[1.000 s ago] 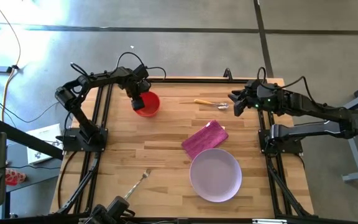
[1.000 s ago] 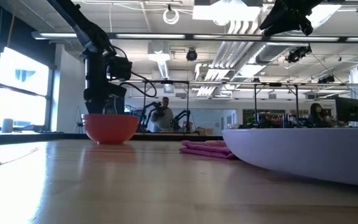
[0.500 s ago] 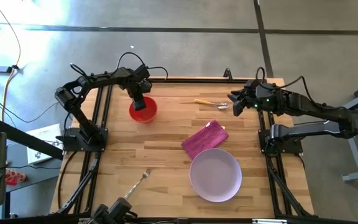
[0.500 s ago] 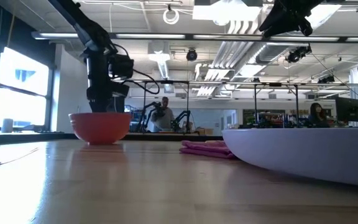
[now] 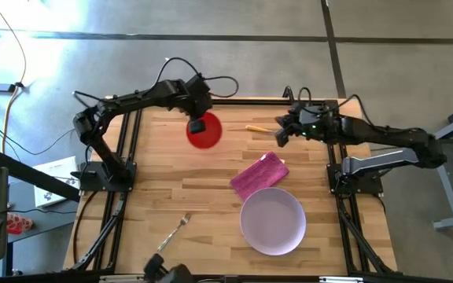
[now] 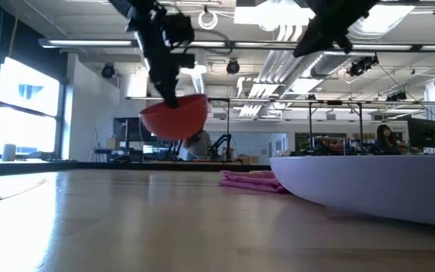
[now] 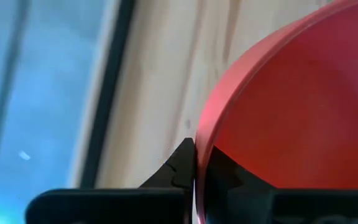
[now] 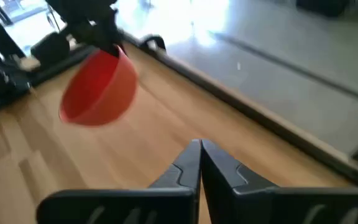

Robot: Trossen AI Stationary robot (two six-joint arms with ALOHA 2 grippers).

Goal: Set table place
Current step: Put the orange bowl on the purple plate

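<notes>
A small red bowl (image 5: 206, 131) hangs tilted above the table's far part (image 6: 174, 117), with my left gripper (image 5: 197, 123) shut on its rim. My right gripper (image 8: 200, 152) is shut on nothing, high over the bowl end of the yellow-handled spoon (image 5: 255, 128), which lies flat near the far edge. The magenta napkin (image 5: 259, 174) lies flat at mid-table. The lavender plate (image 5: 272, 221) sits on the wood just nearer than the napkin. The silver fork (image 5: 176, 229) lies near the front left. My left gripper pinches the bowl's rim (image 7: 199, 134), one finger (image 7: 182, 163) outside the wall and the other inside. The fingers come from above, pointing down. The bowl hangs below them, lifted clear of the table and tilted (image 8: 98, 87).
Black rails (image 5: 129, 149) run along the table's left and right sides by the arm bases. Bare wood (image 5: 179, 185) lies between bowl, fork and napkin. Beyond the far edge, the low view shows a workroom with people.
My left gripper has taken hold of the bowl's rim, dragged it slightly toward the table's left, then lifted it clear and carried it toward the table's right; the bowl now hangs tilted. My right gripper has gone toward the table's left, over the spoon.
</notes>
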